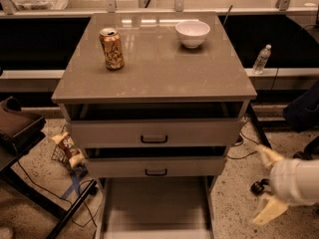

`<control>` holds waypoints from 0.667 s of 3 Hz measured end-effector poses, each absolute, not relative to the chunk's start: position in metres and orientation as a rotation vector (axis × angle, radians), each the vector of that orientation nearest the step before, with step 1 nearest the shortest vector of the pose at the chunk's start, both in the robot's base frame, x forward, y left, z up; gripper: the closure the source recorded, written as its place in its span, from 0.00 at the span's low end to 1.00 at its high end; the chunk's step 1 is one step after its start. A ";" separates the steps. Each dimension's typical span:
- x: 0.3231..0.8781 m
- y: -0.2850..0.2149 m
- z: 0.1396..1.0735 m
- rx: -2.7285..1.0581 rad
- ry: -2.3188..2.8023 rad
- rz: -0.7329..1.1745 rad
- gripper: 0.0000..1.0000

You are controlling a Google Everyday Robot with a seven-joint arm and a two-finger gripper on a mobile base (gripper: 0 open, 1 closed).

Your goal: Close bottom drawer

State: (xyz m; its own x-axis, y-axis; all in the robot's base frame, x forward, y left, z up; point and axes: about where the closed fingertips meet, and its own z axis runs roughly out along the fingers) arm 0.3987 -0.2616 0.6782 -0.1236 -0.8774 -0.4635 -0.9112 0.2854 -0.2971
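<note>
Cream-coloured gripper [261, 187] hangs low to the right of the cabinet [154, 78], jaws spread wide, holding nothing. The bottom drawer [154, 203] stands pulled far out from the cabinet's base, its front below the view. I would bring the gripper before that front, centred, and push straight toward the cabinet, slowly, to avoid jamming.

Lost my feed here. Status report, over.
Claw open, low right, touching nothing. Bottom drawer pulled out. No blocker seen.
</note>
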 end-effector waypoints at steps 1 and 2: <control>0.377 -0.250 0.606 -1.538 1.995 0.146 0.00; 0.355 -0.251 0.539 -1.463 1.946 0.184 0.00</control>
